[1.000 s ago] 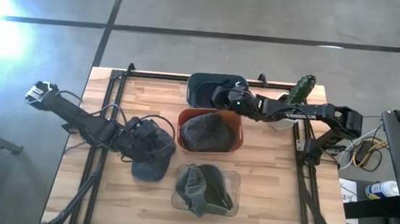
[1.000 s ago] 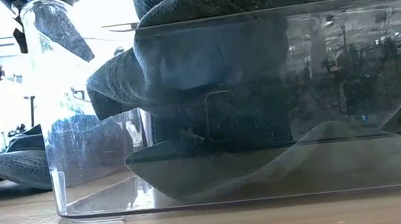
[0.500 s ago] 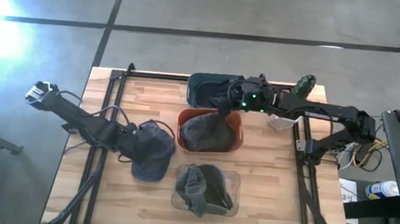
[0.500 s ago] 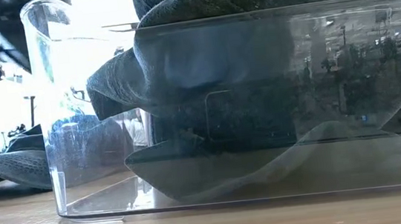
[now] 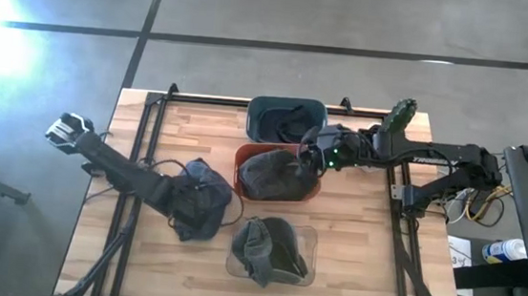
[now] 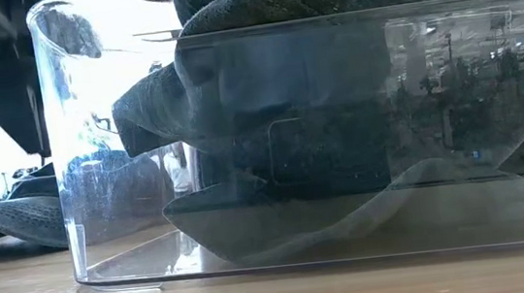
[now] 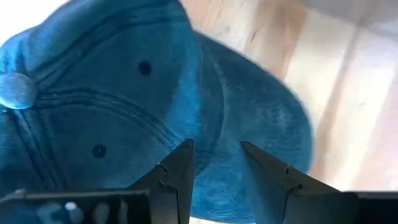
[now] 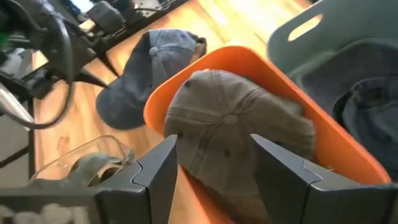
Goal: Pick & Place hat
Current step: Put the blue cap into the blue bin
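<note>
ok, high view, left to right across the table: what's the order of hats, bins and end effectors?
left end effector over the blue hat → orange bin holding a brown hat → right end effector at that bin's right rim. The clear bin and dark bin overlap the orange bin in this order, so left out.

Four hats are counted: a blue one (image 5: 203, 208) on the table, a grey one (image 5: 271, 175), an olive one (image 5: 268, 249), a dark one (image 5: 290, 120). Three bins are seen (orange (image 5: 313, 162), clear (image 5: 306, 236), dark green (image 5: 260, 109)). Two arms are present.
</note>
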You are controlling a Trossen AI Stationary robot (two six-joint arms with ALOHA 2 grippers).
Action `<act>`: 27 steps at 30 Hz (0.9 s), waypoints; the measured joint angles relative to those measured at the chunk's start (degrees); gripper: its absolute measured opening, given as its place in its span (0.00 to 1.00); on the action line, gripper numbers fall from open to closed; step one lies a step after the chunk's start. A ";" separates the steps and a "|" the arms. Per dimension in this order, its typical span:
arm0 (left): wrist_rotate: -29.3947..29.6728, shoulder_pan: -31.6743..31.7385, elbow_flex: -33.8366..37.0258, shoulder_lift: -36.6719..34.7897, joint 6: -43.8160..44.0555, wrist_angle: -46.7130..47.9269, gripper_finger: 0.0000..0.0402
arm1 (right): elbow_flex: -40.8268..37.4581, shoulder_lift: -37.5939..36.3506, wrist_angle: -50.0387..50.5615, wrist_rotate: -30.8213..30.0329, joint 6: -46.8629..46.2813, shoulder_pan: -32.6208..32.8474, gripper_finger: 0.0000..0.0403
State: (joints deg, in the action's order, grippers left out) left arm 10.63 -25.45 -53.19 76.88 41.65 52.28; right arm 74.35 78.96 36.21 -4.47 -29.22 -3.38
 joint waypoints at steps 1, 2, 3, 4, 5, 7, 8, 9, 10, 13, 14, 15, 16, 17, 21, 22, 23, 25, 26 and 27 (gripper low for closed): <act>0.42 0.09 0.01 0.80 -0.05 0.07 0.30 | 0.00 0.09 0.08 0.22 -0.58 0.11 0.47; 0.78 0.11 0.02 1.55 0.06 0.05 0.30 | 0.00 0.18 0.11 0.68 -1.36 0.11 0.47; 0.94 0.11 0.02 2.10 0.59 0.05 0.30 | 0.00 0.27 0.11 1.13 -2.57 0.11 0.47; 0.96 0.11 0.02 2.47 1.32 0.05 0.30 | 0.00 0.29 0.07 1.51 -3.92 0.14 0.47; 1.02 0.11 0.02 2.71 2.05 0.04 0.30 | 0.00 0.29 0.01 1.59 -5.22 0.12 0.47; 1.08 0.11 0.02 2.96 3.65 0.00 0.30 | 0.00 0.29 -0.04 1.64 -7.07 0.11 0.47; 1.22 0.11 0.02 2.98 4.29 -0.10 0.30 | 0.00 0.30 -0.04 1.72 -7.40 0.11 0.47; 1.71 0.12 0.02 2.85 4.62 -0.35 0.30 | 0.00 0.39 -0.04 1.82 -7.49 0.14 0.47; 2.49 0.17 0.02 2.69 4.83 -0.74 0.30 | 0.00 0.42 -0.08 1.93 -7.51 0.16 0.47; 4.57 0.17 0.02 2.02 4.99 -1.56 0.30 | 0.00 0.40 -0.09 1.92 -7.57 0.11 0.47; 4.96 0.17 0.02 1.85 5.01 -1.68 0.30 | 0.00 0.44 -0.11 1.90 -7.57 0.09 0.47; 5.29 0.17 0.02 1.80 5.07 -1.78 0.30 | 0.00 0.51 -0.13 1.90 -7.57 0.09 0.47; 5.73 0.21 0.02 1.79 5.34 -1.75 0.30 | -0.02 0.53 -0.11 1.90 -7.57 0.11 0.47; 5.94 0.21 0.02 1.79 5.78 -1.73 0.30 | -0.04 0.55 -0.11 1.92 -7.59 0.11 0.47; 5.97 0.21 0.02 1.79 7.62 -1.74 0.30 | -0.07 0.81 -0.27 1.91 -7.62 0.11 0.47; 5.97 0.21 0.02 1.79 7.95 -1.74 0.30 | -0.09 0.82 -0.28 1.90 -7.63 0.11 0.47; 5.99 0.21 0.02 1.79 8.00 -1.74 0.30 | -0.09 0.81 -0.30 1.89 -7.66 0.11 0.47; 5.99 0.21 0.02 1.79 8.02 -1.74 0.30 | -0.09 0.81 -0.37 1.89 -7.64 0.11 0.47; 5.99 0.21 0.02 1.78 8.07 -1.74 0.30 | -0.09 0.81 -0.37 1.90 -7.64 0.11 0.47; 6.00 0.21 0.02 1.77 8.19 -1.74 0.30 | -0.09 0.83 -0.39 1.90 -7.65 0.11 0.47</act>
State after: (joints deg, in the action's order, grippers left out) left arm 16.63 -25.23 -53.17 78.65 49.84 50.54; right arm 74.26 79.78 35.81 -2.57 -36.88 -3.27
